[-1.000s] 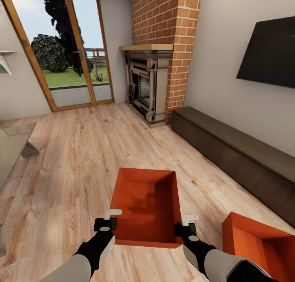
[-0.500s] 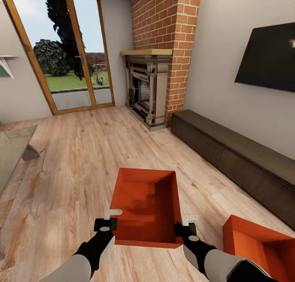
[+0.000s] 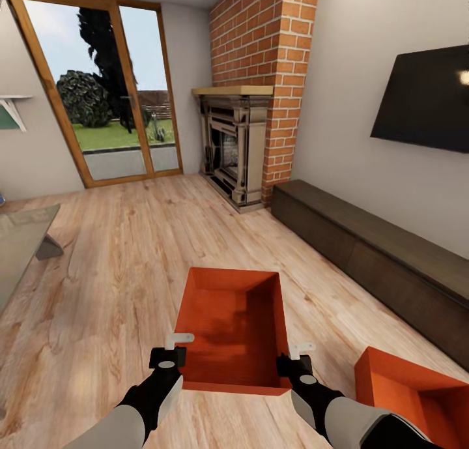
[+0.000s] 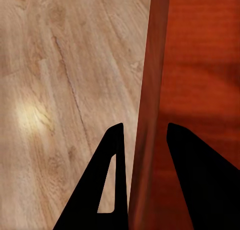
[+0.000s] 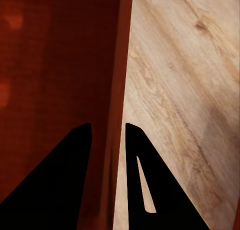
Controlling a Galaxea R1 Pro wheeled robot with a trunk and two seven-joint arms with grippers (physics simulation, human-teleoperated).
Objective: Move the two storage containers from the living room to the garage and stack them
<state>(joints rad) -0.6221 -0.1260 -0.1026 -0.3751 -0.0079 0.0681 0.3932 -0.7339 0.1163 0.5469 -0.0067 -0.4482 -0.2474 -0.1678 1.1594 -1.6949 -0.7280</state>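
Observation:
An open orange-red storage container (image 3: 232, 328) hangs above the light wood floor of the living room, held between my two arms. My left gripper (image 3: 171, 348) is shut on its left wall (image 4: 149, 115), one finger on each side. On the opposite side my right gripper (image 3: 296, 360) is shut on the right wall (image 5: 120, 104) the same way. The second storage container (image 3: 410, 397) stands on the floor at the lower right, partly cut by the picture's edge and by my right arm.
A long dark low cabinet (image 3: 371, 260) runs along the right wall under a black TV (image 3: 423, 100). A brick fireplace (image 3: 244, 143) and wood-framed glass doors (image 3: 98, 97) stand ahead. A glass table (image 3: 23, 240) sits at the left.
The whole view has shifted: the room has slid down and the second container lower right, so the camera has moved. Both grippers and the held container keep the same place in the picture.

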